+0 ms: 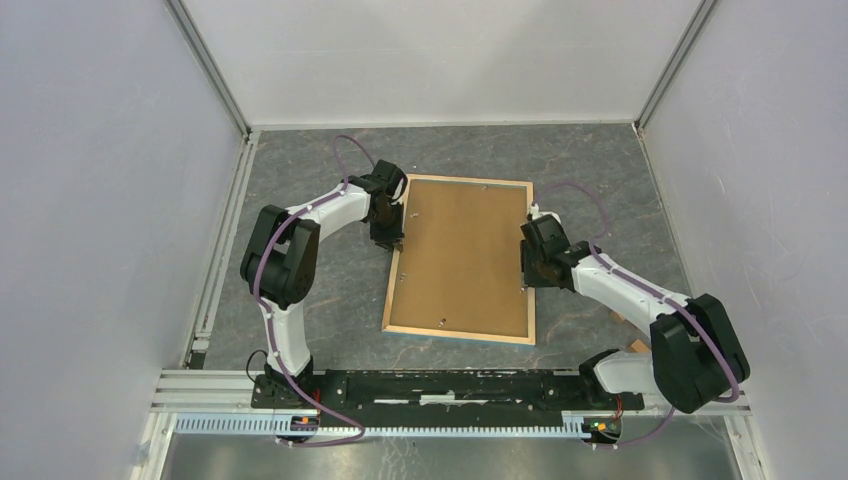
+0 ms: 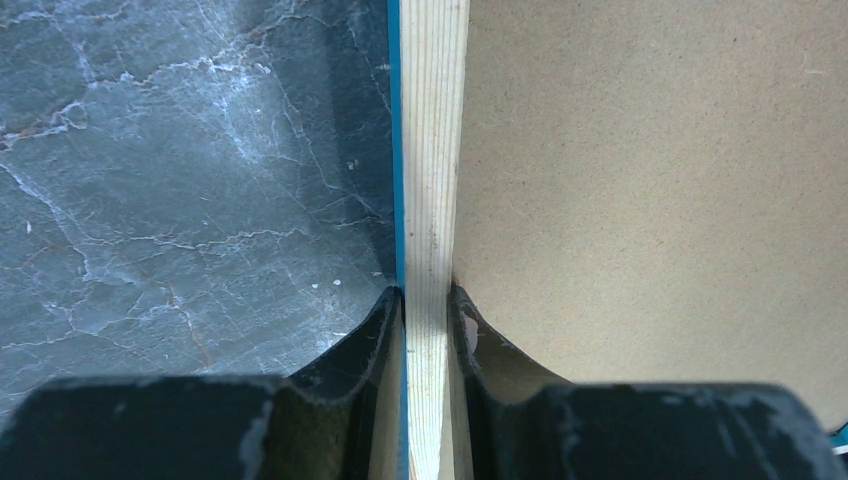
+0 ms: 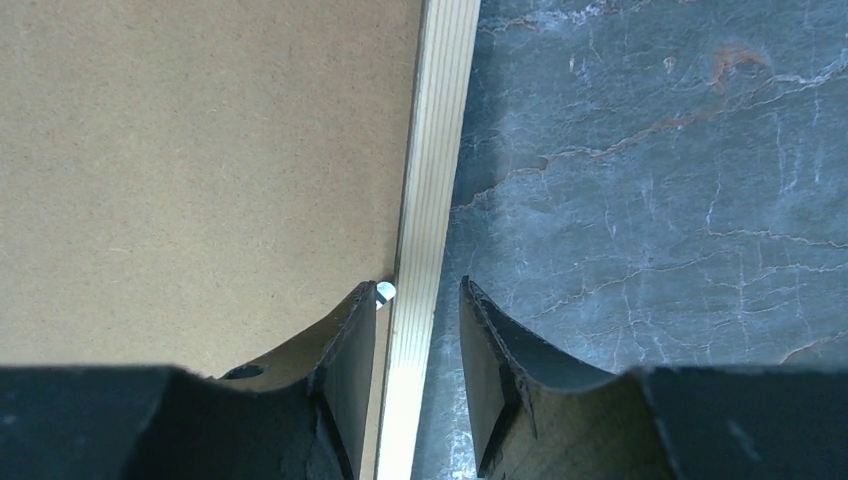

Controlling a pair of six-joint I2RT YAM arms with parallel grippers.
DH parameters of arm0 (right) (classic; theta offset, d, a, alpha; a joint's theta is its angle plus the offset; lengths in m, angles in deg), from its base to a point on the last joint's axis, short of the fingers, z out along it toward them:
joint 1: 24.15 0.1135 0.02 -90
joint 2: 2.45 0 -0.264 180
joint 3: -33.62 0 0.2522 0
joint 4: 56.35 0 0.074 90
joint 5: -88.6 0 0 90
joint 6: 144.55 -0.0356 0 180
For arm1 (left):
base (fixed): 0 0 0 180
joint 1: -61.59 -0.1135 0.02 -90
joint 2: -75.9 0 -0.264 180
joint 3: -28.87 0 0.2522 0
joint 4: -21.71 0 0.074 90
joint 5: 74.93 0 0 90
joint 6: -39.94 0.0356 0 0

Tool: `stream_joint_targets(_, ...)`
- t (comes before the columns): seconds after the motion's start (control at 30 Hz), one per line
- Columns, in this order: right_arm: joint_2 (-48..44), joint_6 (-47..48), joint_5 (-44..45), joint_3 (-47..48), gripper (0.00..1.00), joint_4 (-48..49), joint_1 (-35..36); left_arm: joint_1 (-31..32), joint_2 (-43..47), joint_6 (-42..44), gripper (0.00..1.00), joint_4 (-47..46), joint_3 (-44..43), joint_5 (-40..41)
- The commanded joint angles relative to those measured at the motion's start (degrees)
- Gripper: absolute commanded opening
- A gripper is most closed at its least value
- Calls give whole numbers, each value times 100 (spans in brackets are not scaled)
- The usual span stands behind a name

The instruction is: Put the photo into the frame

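Note:
The frame (image 1: 460,335) lies back-up on the table, its light wood rim around a plain brown backing board (image 1: 462,255). The photo is hidden. My left gripper (image 1: 392,235) is at the frame's left rim about midway along. In the left wrist view it (image 2: 428,300) is shut on the wood rim (image 2: 432,150), with the blue front edge showing on the left. My right gripper (image 1: 527,270) is at the right rim. In the right wrist view it (image 3: 420,295) is open and straddles the rim (image 3: 440,150), with a gap on the outer side.
The table is grey marbled stone (image 1: 300,300), with white walls on three sides and an aluminium rail (image 1: 225,230) along the left. Small wooden pieces (image 1: 636,346) lie by the right arm's base. A small metal tab (image 3: 385,291) sits at the board's edge by my right inner finger.

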Motion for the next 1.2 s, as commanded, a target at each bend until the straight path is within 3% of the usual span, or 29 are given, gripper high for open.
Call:
stream_joint_targets(0.0, 48, -30, 16, -176, 42, 140, 33, -27, -156, -81, 8, -18, -41, -8)
stream_joint_targets(0.47, 339, -155, 71, -747, 36, 213, 89, -22, -150, -81, 4, -18, -20, 30)
stream_joint_targets(0.7, -179, -499, -3, -1070, 33, 433, 103, -22, -124, -108, 3, -19, -20, 30)
stream_joint_targets(0.97, -642, -364, -160, -666, 41, 574, -99, -23, -118, -121, 2, -19, 6, -62)
stream_joint_targets(1.17, -1195, -910, -370, -1160, 47, 924, -111, -18, -82, -168, 2, -72, 24, -137)
